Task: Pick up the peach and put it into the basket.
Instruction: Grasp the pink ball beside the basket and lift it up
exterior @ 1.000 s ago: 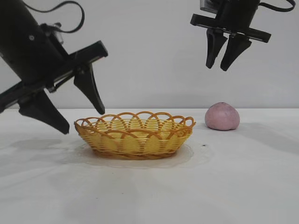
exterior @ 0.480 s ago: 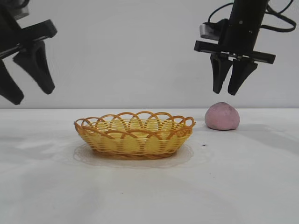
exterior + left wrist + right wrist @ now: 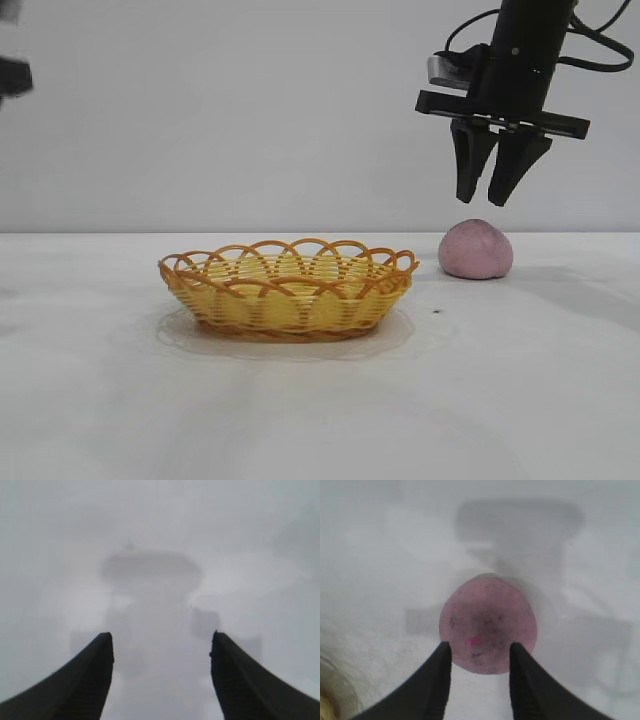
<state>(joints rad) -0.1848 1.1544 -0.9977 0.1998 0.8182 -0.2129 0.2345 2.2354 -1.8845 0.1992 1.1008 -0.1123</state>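
Since a second ago, the right gripper has dropped to hover just above the peach, which sits on the table right of the basket. Its jaws stand parted, empty, narrower than the fruit; widening before descending seems wise. Left gripper, released, has lifted away.

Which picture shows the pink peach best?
The right wrist view: the peach fills the middle, seen from above between the open right tool. The exterior view shows it small, side-on, beside the basket. The left wrist view shows none of it.
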